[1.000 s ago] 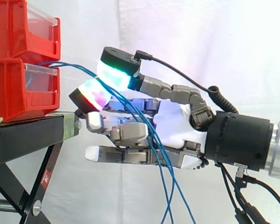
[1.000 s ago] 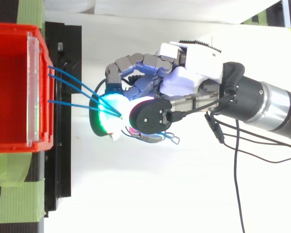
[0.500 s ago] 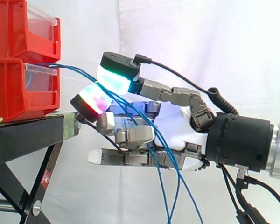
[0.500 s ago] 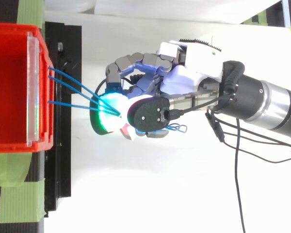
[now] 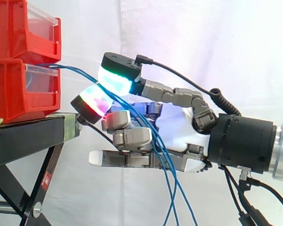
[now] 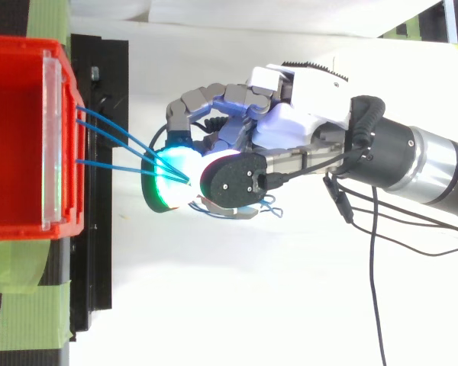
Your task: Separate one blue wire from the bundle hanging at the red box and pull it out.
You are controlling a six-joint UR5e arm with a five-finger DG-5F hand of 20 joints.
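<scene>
Midair, hand (image 5: 179, 127) pinching blue wires (image 6: 107, 164) (beside red box (image 5: 14, 89))

Light was bright, soft and even, with no single source showing, and the white curtain (image 5: 203, 42) was lit almost flat, with faint grey folds toward the left. Shadows were barely there. The hand's (image 6: 305, 99) pads (image 5: 114, 77) glowed green and cyan, burning out to white from above where the blue wires (image 6: 111, 132) met them, and the red bin's (image 6: 15, 76) clear front caught a pale sheen
</scene>
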